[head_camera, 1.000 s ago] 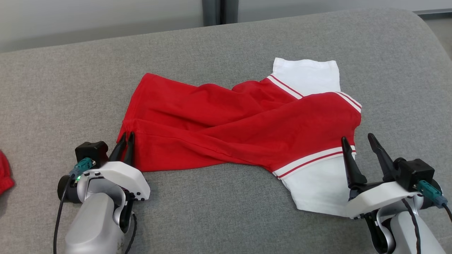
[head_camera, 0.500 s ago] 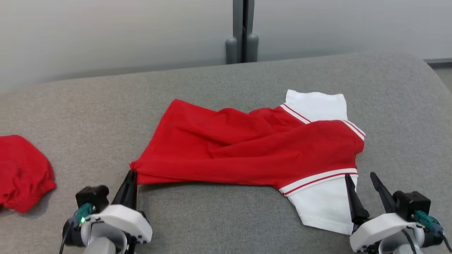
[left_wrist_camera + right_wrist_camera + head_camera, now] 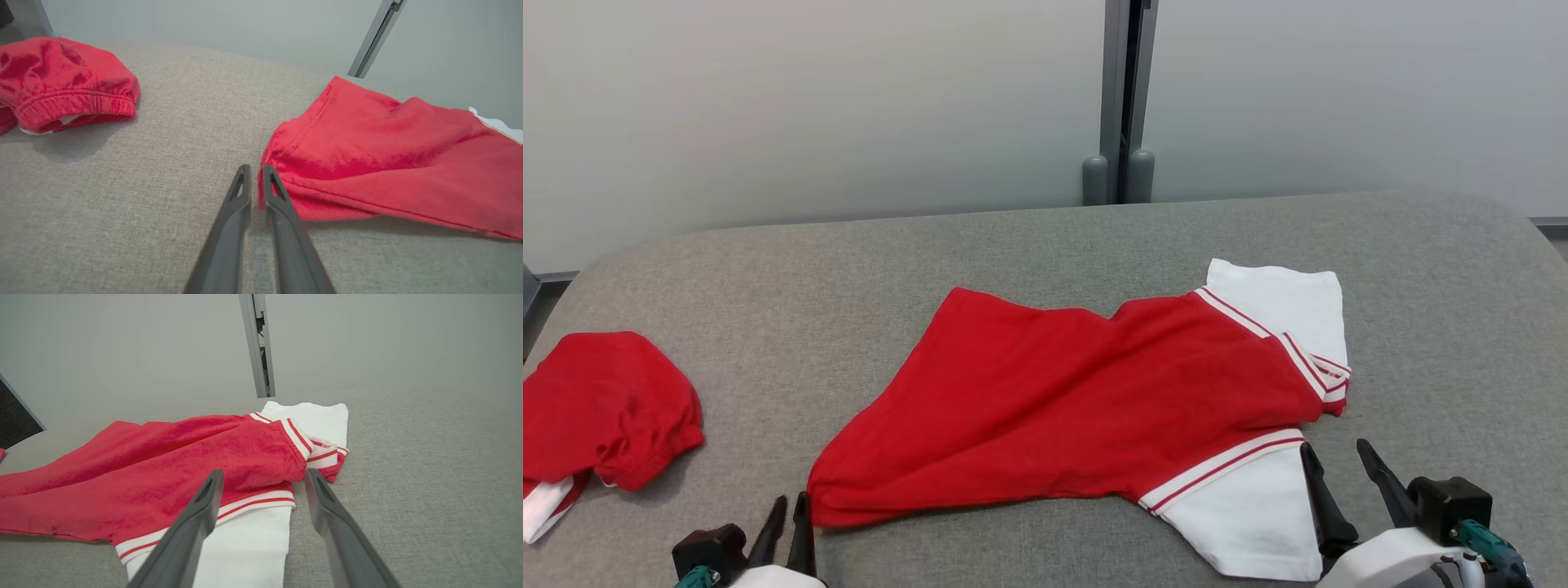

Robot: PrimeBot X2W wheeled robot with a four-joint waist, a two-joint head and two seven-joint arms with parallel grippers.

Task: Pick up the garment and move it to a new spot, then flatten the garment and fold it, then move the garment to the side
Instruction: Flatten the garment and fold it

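Note:
The garment [image 3: 1078,408] is red with white sleeves and red-and-white striped bands, and it lies spread on the grey cushioned surface [image 3: 1013,245]. My left gripper [image 3: 789,510] is at the near left corner of the garment, nearly shut beside that red hem. In the left wrist view a sliver of red garment [image 3: 388,139] shows between the tips of the left gripper [image 3: 254,175]. My right gripper [image 3: 1334,449] stands open just beside the near white sleeve [image 3: 1250,514]. In the right wrist view the right gripper [image 3: 264,475] frames the striped band of the garment [image 3: 163,469].
A second, crumpled red garment [image 3: 605,408] lies at the left edge of the surface, also seen as a red bundle [image 3: 61,81] in the left wrist view. A pale wall with a grey post [image 3: 1123,98] stands behind. The surface's right edge curves down.
The head camera has tilted up, showing more wall. My left gripper closed on the garment's near left corner and drew it toward me, and the twisted folds in the red cloth have flattened.

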